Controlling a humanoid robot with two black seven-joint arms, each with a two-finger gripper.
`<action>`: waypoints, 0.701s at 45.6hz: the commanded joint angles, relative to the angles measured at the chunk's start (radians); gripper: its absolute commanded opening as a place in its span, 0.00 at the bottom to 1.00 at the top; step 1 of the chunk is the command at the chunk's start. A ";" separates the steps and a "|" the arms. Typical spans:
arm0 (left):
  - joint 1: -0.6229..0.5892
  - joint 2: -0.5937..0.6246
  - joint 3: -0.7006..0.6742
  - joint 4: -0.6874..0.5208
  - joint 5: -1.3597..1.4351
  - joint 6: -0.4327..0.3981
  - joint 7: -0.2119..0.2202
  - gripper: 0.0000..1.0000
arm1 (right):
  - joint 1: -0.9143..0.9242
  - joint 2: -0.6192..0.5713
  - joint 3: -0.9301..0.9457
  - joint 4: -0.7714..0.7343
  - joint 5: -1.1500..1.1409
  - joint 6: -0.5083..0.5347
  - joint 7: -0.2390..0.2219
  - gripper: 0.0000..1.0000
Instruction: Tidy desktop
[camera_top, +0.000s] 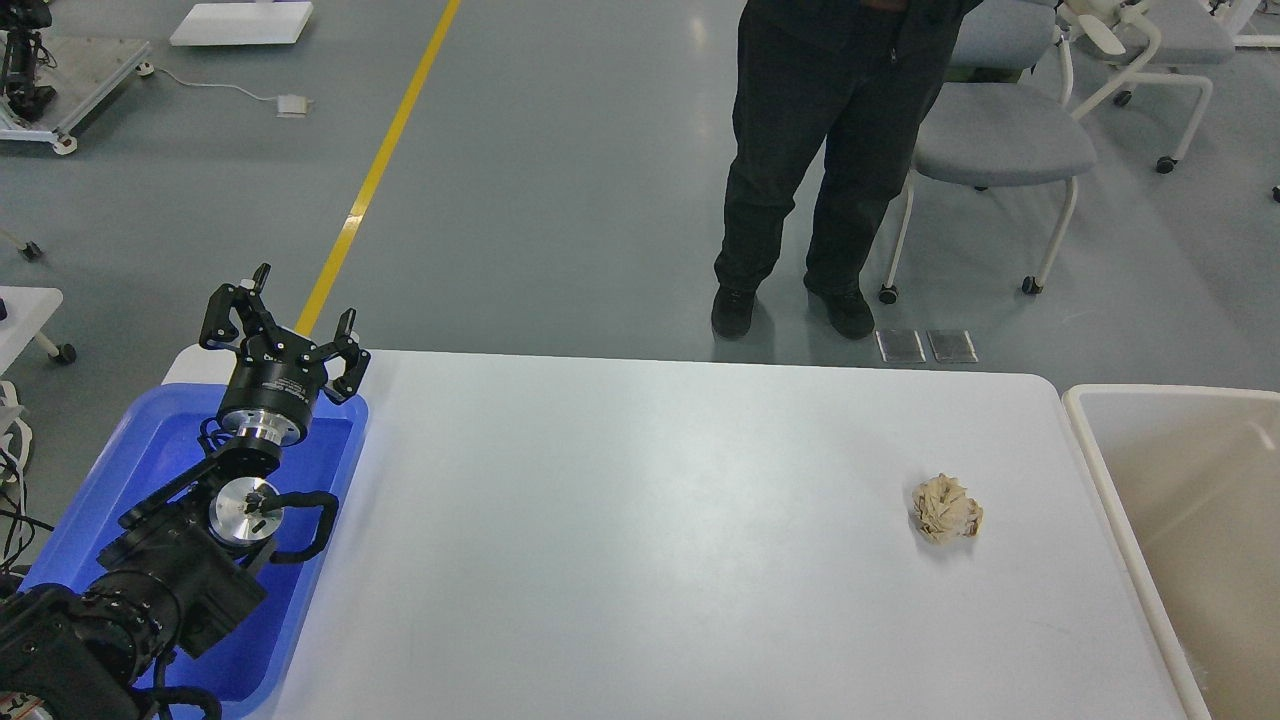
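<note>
The white desktop (640, 540) fills the middle of the head view. A crumpled beige paper ball (946, 509) lies on it towards the right. My left gripper (285, 315) is open and empty, held above the far end of the blue tray (120, 470) at the left edge. My right gripper is out of view. The beige bin (1190, 520) stands off the right edge of the desktop, and the part of its inside that shows is empty.
A person in dark clothes (820, 160) stands just beyond the far edge of the desktop. Grey office chairs (1000, 140) are behind to the right. A yellow floor line (380, 170) runs away at the left.
</note>
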 joint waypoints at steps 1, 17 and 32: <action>0.000 0.000 0.000 0.000 0.000 0.000 -0.001 1.00 | 0.008 0.012 0.056 0.008 0.149 0.006 -0.035 1.00; 0.000 0.000 0.000 0.000 0.000 0.000 -0.001 1.00 | 0.063 0.083 0.189 0.011 0.408 0.004 -0.156 1.00; 0.000 0.000 0.000 -0.001 0.000 0.000 -0.001 1.00 | 0.100 0.150 0.660 0.059 0.480 0.004 -0.213 1.00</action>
